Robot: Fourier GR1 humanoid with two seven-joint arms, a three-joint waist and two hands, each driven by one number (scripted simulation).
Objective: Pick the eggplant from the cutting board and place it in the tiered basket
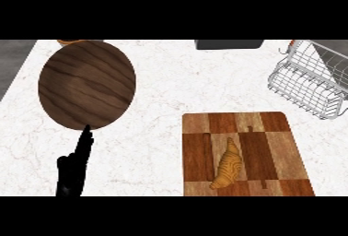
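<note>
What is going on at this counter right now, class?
Nothing is being held yet. A tan, wood-grained curved object, apparently the piece to be picked, though it does not look like an eggplant, lies untouched on the cutting board. The wire tiered basket stands at the far right. The robot's left hand rests open at the lower left, fingers pointing up just below a round dark wooden board. The right hand is out of view.
</note>
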